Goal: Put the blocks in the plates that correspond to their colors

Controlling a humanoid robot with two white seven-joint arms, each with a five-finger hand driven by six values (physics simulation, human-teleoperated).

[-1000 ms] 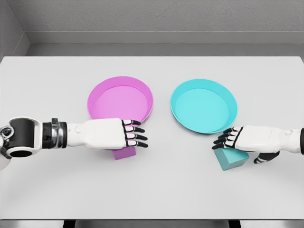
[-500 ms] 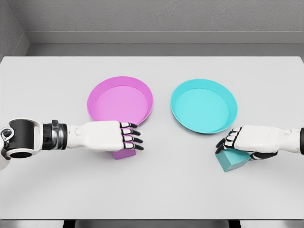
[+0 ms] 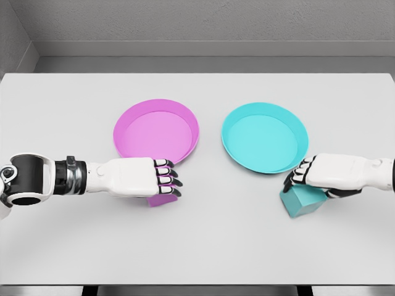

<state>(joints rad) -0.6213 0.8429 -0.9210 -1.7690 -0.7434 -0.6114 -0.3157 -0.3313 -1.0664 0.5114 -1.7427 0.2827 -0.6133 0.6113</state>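
Observation:
A pink block [image 3: 162, 200] lies on the table just in front of the pink plate [image 3: 133, 126], mostly hidden under my left hand [image 3: 166, 180], whose fingers are curled down over it. A teal block [image 3: 302, 202] is in front of the teal plate [image 3: 237, 129], near its right side. My right hand [image 3: 297, 177] covers the teal block's top, fingers curled around it. The pink block looks to rest on the table; the teal block is just being lifted. Both plates are empty.
The white table [image 3: 216, 246] has its front edge well below the hands. A grey wall runs along the table's far side.
Both hands' fingers have curled from spread to closed over their blocks. The right hand has shifted slightly up and right with the teal block.

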